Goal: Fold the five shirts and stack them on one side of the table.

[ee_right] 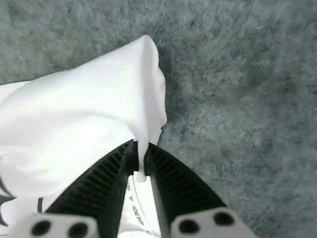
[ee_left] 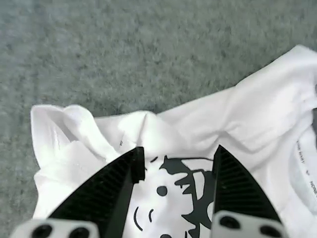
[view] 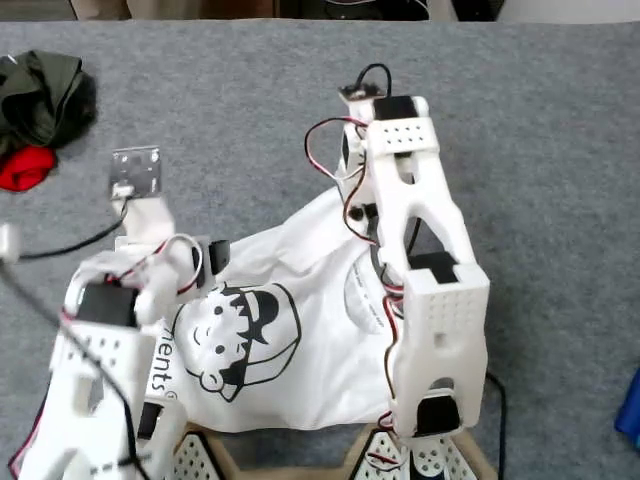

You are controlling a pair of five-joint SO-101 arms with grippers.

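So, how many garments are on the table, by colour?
white shirt: 1
dark green garment: 1
red garment: 1
blue item at the picture's edge, kind unclear: 1
Total: 4

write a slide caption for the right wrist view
Right gripper shut on a raised fold of the white fabric shirt above the grey felt-like table surface.

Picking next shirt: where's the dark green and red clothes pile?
That clothes pile lies upper left in the high view, left of the white printed shirt.
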